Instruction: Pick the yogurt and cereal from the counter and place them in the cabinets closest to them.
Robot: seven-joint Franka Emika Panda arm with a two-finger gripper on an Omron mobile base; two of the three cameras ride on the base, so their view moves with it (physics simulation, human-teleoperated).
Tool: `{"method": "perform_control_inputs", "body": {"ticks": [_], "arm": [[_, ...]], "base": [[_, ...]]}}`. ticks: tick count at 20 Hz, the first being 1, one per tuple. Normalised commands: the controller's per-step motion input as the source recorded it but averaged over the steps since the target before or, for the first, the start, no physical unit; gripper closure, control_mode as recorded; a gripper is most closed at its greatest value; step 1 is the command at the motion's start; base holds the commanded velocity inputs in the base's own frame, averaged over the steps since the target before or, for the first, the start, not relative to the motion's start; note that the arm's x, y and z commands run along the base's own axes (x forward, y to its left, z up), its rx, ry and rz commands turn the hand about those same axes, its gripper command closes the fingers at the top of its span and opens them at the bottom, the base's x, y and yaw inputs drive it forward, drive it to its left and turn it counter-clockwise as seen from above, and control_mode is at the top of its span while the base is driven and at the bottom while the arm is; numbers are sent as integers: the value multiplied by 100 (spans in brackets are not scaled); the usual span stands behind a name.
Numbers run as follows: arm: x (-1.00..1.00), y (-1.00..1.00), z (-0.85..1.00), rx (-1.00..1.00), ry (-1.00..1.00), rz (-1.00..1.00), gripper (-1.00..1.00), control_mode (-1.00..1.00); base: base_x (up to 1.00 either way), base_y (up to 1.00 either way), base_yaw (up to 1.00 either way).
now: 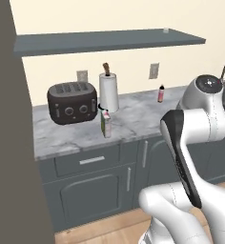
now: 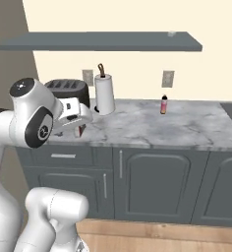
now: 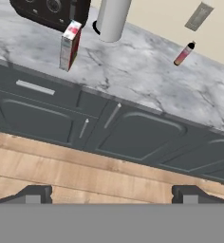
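A: Where does the cereal stand?

B: Upright near the front edge of the surface, just in front of the toaster and the paper-towel roll, apart from both. In the hand view it sits toward the upper left with its narrow white side turned this way, so it looks free to be taken from the front.

A: And the yogurt?

B: There is a tiny pale thing on top, near the right end of the long dark shelf slab. It is too small to tell what it is, but the yogurt is the slim pink bottle still on the counter, so neither half of the task is done.

A: The end effector?

B: Its two dark fingertips stand wide apart at the bottom of the hand view with nothing between them: end effector fully open, empty. It hangs off the surface, over the wood floor before the lower doors, looking down and across at the box. I judge that as a pose for lining up an approach.

A: Anything hidden?

B: In the right base view the arm's forearm covers the cereal almost entirely; only a sliver of red shows beside the wrist. The slim pink bottle by the back edge is clear of everything. The toaster's upper part is cut by the hand view's edge.
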Motion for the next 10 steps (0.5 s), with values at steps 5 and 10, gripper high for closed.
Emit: {"method": "perform_control_inputs", "body": {"ticks": [5, 10], "arm": [[0, 0, 0, 0, 0, 0, -100, 100], [0, 0, 0, 0, 0, 0, -100, 100]], "base": [[0, 28, 0], [0, 43, 0]]}}
